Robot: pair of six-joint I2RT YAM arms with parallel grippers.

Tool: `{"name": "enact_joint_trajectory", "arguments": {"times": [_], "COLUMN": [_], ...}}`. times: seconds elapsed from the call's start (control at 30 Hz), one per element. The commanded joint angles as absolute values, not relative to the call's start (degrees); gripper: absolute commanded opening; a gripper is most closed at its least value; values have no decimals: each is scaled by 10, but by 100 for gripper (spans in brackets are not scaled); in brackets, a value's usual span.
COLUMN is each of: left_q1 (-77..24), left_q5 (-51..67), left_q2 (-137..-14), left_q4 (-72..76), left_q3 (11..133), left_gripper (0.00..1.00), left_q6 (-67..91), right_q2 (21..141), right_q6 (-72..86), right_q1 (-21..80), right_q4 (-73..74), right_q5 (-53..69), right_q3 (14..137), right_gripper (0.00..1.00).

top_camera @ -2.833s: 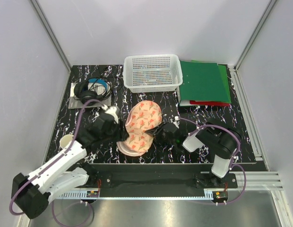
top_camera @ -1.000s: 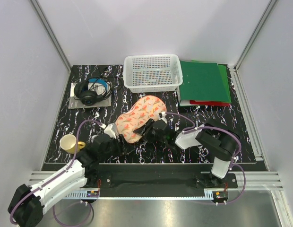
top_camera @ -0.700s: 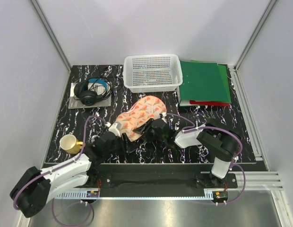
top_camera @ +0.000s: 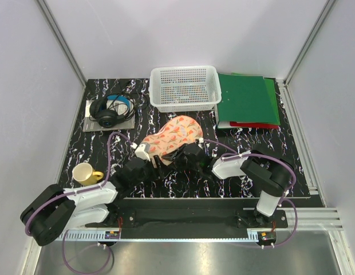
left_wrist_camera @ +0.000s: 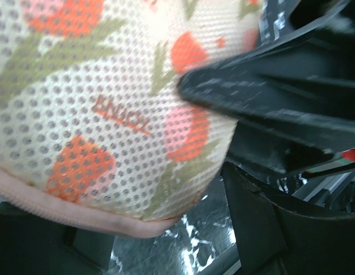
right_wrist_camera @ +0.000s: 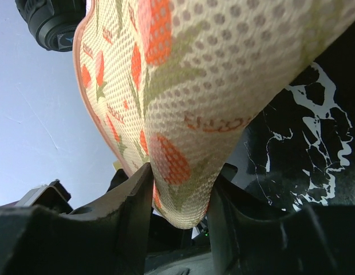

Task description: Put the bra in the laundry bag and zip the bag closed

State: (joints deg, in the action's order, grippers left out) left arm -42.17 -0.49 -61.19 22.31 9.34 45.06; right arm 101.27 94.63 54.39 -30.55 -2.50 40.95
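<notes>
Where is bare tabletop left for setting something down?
Bare: the strip between headphones and mug, and the patch right of the laundry bag, on the near side of the green folders. Crowded: the near centre, around the bag.

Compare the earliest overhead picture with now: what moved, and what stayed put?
The peach patterned fabric case slid toward the white mesh basket and lies diagonal. The left gripper drew back to its near end; the right gripper holds its edge. Basket, headphones, green folders unmoved.

Small red lettering (left_wrist_camera: 120,118) on the laundry bag (left_wrist_camera: 57,63) is too blurred to read.
</notes>
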Motion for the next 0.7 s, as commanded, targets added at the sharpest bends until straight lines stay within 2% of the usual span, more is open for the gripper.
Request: {"name": "enact_joint_trajectory", "arguments": {"times": [0.0,0.17,0.27,0.33,0.6,0.67], "left_q1": [-424,-424,-424,-424,-425,-424], "left_q5": [-15,-24,-22,-26,-38,-43], "left_q2": [-621,-622,-625,-627,-641,-642], "left_q4": [345,364,393,389,386,364], "left_q3": [94,96,89,93,94,98], "left_gripper": [70,66,59,52,36,24], "left_q6": [432,425,427,426,429,430], "right_q2": [984,983,984,984,977,976], "right_q6": [959,964,968,969,972,970], "right_q1": [549,550,550,549,550,551], "right_q4": [-323,-334,-344,-346,-351,-352], "right_q5": [-37,-30,-26,-25,-30,-32], "right_q3": [424,417,414,410,399,396], "right_gripper": [47,46,45,45,44,44]}}
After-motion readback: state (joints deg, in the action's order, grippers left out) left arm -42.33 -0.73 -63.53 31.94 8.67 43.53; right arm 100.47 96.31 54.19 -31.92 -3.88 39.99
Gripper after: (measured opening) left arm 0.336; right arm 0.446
